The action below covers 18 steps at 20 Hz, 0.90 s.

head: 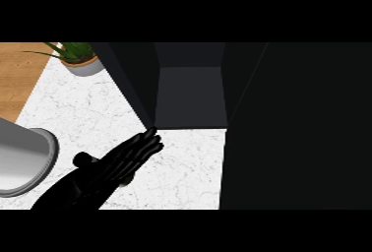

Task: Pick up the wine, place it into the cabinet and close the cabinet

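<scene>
A white marbled desk [80, 106] carries a potted plant [78, 59] at the far left, a dark open cabinet [190, 88] at the far middle, and a grey rounded thing [25, 160] at the left edge.

White counter [87, 110] with fine grey veining; black cabinet [291, 123], its interior dark grey; black hand [120, 165]; green plant [73, 50] in a seemingly grey pot.

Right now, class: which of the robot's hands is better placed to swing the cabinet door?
Right. The left hand, fingers straight, has its fingertips at the cabinet's lower left front corner; the open door is on the right. The right hand is not visible.
</scene>
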{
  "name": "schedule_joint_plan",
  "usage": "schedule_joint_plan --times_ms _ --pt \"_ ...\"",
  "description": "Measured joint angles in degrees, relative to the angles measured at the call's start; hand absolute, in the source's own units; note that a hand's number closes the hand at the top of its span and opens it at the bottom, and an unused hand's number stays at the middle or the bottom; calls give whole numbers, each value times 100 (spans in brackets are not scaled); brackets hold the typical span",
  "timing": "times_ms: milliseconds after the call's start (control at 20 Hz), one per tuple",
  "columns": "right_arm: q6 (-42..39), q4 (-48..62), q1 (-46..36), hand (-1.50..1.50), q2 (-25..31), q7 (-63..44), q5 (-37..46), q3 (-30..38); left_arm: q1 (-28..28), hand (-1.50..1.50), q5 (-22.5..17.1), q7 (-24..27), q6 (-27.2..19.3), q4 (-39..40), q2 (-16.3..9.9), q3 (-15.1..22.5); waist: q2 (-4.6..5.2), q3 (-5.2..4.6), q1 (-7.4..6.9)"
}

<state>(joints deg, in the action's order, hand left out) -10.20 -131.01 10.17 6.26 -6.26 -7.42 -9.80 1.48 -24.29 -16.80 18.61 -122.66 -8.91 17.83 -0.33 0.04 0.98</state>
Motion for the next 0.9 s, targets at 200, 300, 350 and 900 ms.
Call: schedule_joint_plan --times_ms 200,300,350,900 --pt "-42 -750 324 -150 139 -554 -254 -102 -80 -150 -393 -836 -372 -785 -13 245 -1 -2 -41" --pt "-3 -779 313 -150 117 -671 -242 -192 -130 -150 -473 -1212 -573 -1082 -61 275 4 -2 -63" --pt "4 -799 346 -150 115 -703 -232 -247 -140 -150 -493 -1373 -645 -1117 -102 250 4 -3 -69" --pt "189 -1094 532 -150 145 -1022 -93 -581 -79 -150 -504 -2156 -1215 -1252 -94 495 -19 -4 -93"
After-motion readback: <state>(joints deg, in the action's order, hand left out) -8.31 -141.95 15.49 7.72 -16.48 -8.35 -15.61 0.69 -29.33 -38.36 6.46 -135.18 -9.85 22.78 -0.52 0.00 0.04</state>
